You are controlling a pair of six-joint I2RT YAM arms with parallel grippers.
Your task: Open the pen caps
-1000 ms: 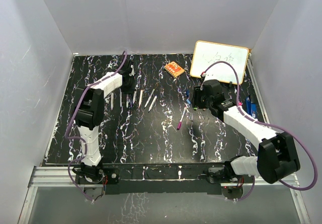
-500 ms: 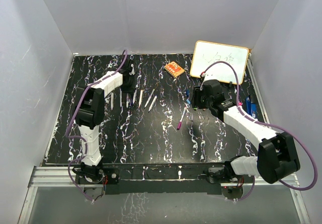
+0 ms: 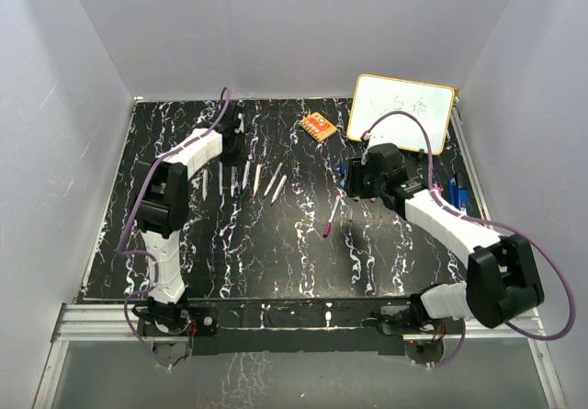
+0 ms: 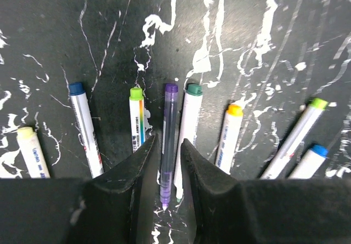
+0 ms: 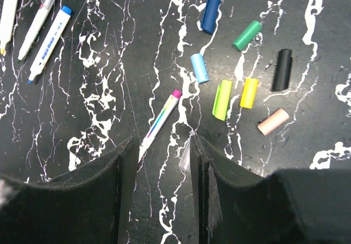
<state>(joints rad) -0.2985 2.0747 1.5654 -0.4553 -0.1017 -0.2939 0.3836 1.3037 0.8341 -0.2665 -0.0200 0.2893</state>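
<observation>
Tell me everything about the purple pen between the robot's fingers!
The purple pen is thin, see-through plastic with a darker purple end and a tiny pointed tip showing. It lies flat on the black marbled table, between the fingers of the left gripper, beside a green-ended white pen. Thin gaps seem to separate it from them.

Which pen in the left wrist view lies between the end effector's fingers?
The purple pen: its purple barrel sits between the fingers of the left end effector, while the white pens lie to either side.
</observation>
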